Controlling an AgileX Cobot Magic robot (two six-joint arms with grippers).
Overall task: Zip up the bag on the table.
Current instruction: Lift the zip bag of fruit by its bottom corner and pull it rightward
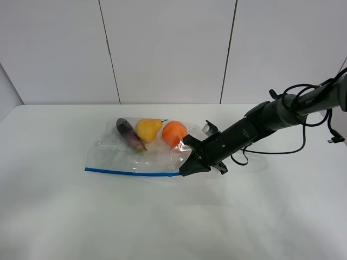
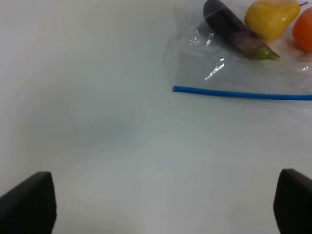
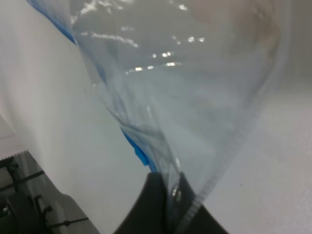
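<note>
The bag is a clear, crinkly plastic pouch. It lies flat on the white table, a bit behind the middle and nearer to the far wall than to the front edge. A thin blue zip strip runs along its front edge, straight from the left corner to the right end. Inside, at the back of the bag, are 3 items in a row: a dark purple eggplant on the left, lying at an angle; a yellow pear in the middle, touching it; and an orange on the right, just beside the pear. The plastic over them shows wrinkles and bright reflections.

The right gripper sits at the right end of the zip strip. In the right wrist view its black fingers are pressed together on the bag's edge, and the plastic rises from the pinch in folds, w/ the blue strip just beside it. The right arm comes in from the right side, sloping down to the left, and a black cable hangs under it.

The left gripper shows only in the left wrist view. Its 2 black fingers are spread wide over bare table and hold nothing, well apart from the bag's left corner.
</note>
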